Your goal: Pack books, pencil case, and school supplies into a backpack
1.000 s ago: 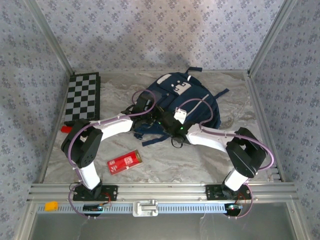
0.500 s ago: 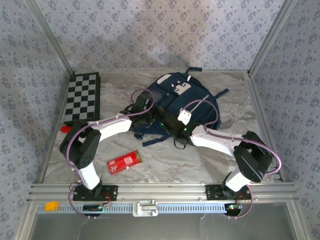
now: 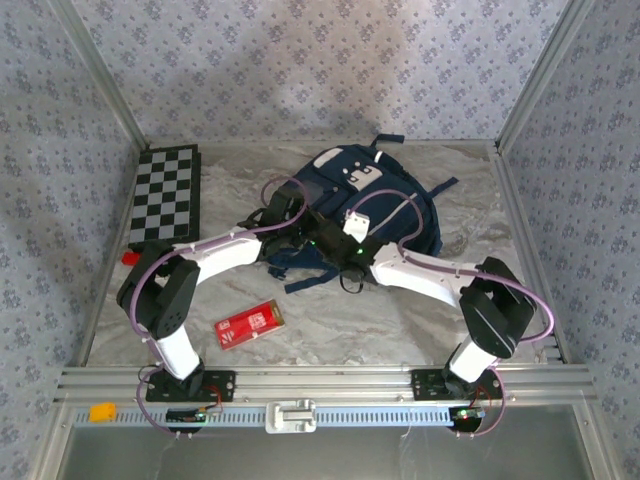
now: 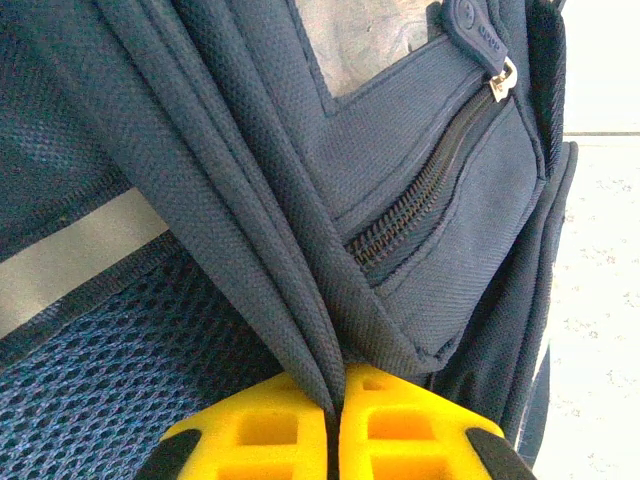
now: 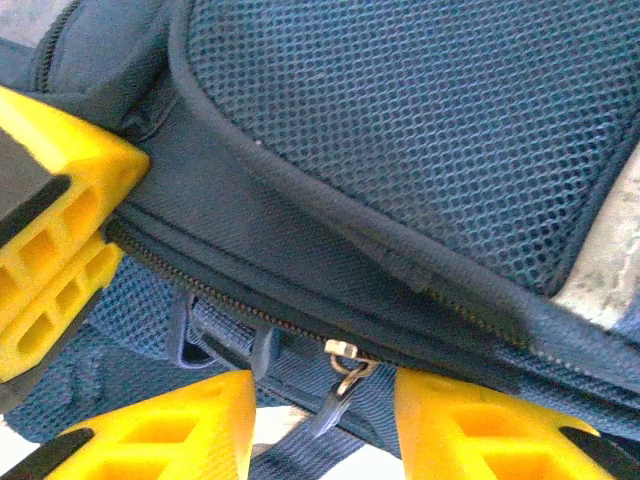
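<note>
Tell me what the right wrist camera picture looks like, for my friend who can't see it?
Close-up of the navy backpack: its small metal zipper pull hangs between the open yellow fingers of the right gripper, not yet gripped. At the left edge, the left gripper pinches the bag's fabric beside the zip.

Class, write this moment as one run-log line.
left gripper: shut on backpack fold | right gripper: open around zipper pull | pencil case: on table
</note>
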Motion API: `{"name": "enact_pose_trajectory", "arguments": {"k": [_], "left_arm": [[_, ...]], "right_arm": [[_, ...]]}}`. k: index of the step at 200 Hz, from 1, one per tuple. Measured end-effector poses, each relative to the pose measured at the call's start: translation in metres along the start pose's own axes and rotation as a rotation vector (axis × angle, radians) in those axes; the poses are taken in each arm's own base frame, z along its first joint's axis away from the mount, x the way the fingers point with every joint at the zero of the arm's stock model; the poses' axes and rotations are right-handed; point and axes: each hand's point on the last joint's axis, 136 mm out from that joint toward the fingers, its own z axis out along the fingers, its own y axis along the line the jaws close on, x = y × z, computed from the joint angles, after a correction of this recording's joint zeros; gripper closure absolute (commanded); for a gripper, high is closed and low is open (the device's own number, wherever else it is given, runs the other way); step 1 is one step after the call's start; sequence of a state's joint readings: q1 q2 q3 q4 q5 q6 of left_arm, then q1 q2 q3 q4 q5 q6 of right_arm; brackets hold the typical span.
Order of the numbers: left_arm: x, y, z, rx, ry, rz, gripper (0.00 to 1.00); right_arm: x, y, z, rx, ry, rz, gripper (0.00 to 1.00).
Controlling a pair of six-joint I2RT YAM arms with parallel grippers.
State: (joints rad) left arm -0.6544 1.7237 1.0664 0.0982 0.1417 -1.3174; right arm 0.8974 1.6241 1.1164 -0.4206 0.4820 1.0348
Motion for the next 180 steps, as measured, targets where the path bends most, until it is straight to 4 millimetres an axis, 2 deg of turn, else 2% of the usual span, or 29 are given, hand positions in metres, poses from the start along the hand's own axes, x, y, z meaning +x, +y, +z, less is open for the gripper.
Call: {"name": "enact_pose_trajectory", "arguments": {"k": [44, 106, 158, 180], "left_arm": [[-0.002, 0.000, 0.000, 0.001, 0.000, 0.005, 1.00], [-0.005, 0.001, -0.001, 0.000, -0.005, 0.010, 1.00], [-0.007, 0.001, -0.002, 0.004, -0.005, 0.007, 1.00], [-0.012, 0.003, -0.004, 0.005, -0.015, 0.001, 1.00]], "right_arm": [[0.004, -0.003, 0.009, 0.035, 0.024, -0.039, 0.60], [0.006, -0.007, 0.013, 0.076, 0.028, -0.042, 0.76], [0.005, 0.000, 0.015, 0.087, 0.038, -0.040, 0.76], [0.006, 0.004, 0.018, 0.091, 0.043, -0.045, 0.83]]}}
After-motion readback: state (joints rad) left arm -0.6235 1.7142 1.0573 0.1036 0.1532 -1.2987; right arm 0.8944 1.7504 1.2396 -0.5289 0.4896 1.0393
